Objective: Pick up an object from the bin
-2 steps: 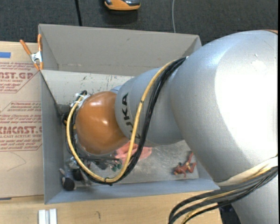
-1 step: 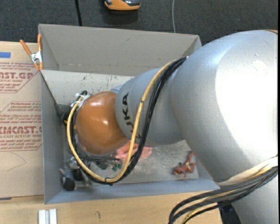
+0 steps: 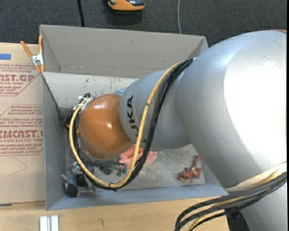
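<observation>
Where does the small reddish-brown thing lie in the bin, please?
The reddish-brown thing lies on the bin's floor near the lower right corner of the bin, beside the grey arm, right of a pink thing.

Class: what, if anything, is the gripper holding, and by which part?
Cannot be told: the orange cover hides what is under it, at the bin's left.

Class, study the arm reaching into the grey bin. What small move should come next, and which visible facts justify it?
Probably a short straight lift. The wrist's orange cover sits low, close to the bin's left wall, above dark small things in the near-left corner; sideways travel risks a bump, and rising would show whether anything came up.
</observation>
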Controlling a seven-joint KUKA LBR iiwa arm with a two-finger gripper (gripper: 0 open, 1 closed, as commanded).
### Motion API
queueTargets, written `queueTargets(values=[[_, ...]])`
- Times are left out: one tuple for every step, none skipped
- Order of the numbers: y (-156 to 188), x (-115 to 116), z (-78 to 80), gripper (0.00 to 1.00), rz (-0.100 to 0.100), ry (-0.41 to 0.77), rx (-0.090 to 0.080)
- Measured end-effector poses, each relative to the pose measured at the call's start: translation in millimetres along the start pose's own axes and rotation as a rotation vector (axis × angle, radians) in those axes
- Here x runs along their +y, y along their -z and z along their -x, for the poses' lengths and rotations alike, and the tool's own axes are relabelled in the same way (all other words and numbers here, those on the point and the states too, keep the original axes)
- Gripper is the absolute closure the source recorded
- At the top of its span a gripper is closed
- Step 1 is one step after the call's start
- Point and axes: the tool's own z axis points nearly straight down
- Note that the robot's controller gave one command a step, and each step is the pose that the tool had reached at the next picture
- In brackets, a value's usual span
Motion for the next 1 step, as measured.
queueTargets(values=[[13.1, 1.0, -1.9, 1.0, 0.003, -0.002, 0.008]])
